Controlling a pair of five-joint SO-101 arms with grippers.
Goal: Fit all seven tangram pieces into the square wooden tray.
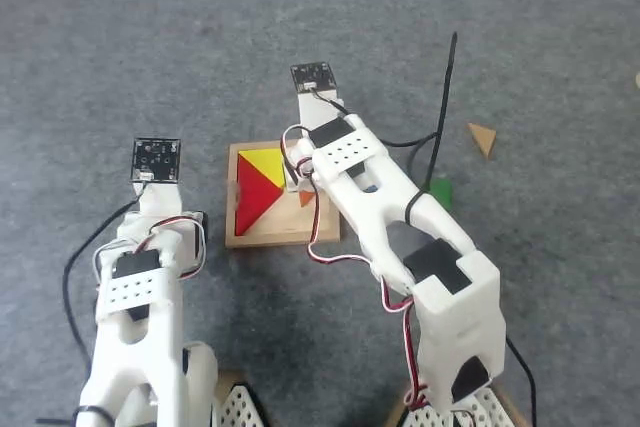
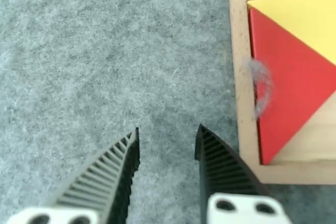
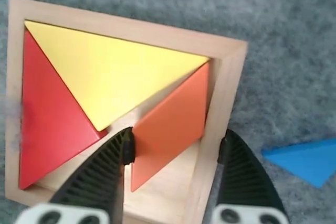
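Note:
The square wooden tray (image 1: 280,239) (image 2: 241,66) (image 3: 226,77) holds a yellow triangle (image 1: 265,162) (image 3: 115,72) along its far side and a red triangle (image 1: 255,202) (image 2: 289,77) (image 3: 47,124) along its left side. An orange parallelogram (image 3: 173,124) (image 1: 306,199) lies flat by the tray's right wall. My right gripper (image 3: 177,142) has just closed on it, one finger at the orange piece's inner edge, the other past the tray's wall. My left gripper (image 2: 168,140) is open over bare carpet, left of the tray.
A blue piece (image 3: 307,158) lies on the carpet just right of the tray. Farther right are a green piece (image 1: 440,192) and a tan wooden triangle (image 1: 482,137). Grey carpet covers the table; a black cable (image 1: 445,107) runs behind the right arm.

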